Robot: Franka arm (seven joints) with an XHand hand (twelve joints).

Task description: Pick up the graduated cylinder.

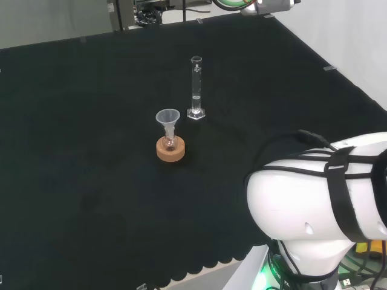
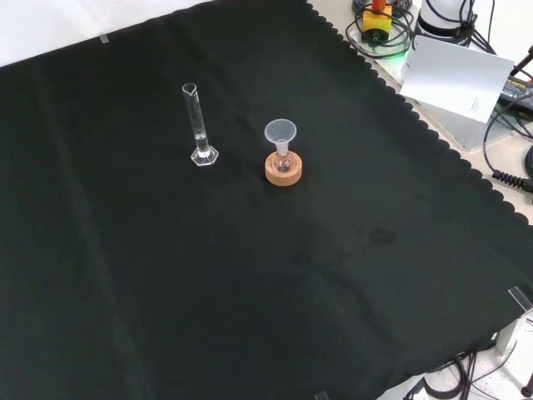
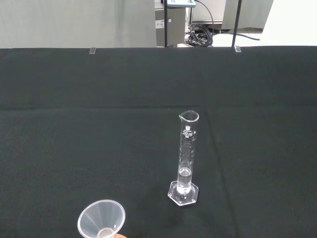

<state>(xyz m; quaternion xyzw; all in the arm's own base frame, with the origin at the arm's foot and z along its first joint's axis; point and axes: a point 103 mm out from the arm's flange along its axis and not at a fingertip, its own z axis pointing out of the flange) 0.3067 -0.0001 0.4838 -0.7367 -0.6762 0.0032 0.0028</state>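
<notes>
A tall clear graduated cylinder (image 1: 195, 89) stands upright on its hexagonal foot on the black cloth, with a little clear liquid at its bottom. In the front view the graduated cylinder (image 2: 197, 125) stands left of the funnel. The wrist view looks at the graduated cylinder (image 3: 186, 161) from some way off, with nothing touching it.
A small flask with a clear funnel (image 1: 168, 122) in its neck sits on a cork ring (image 1: 170, 149) just in front of the cylinder in the head view. The same funnel (image 2: 281, 134) and cork ring (image 2: 283, 169) show in the front view. The arm's white link (image 1: 320, 199) is at lower right.
</notes>
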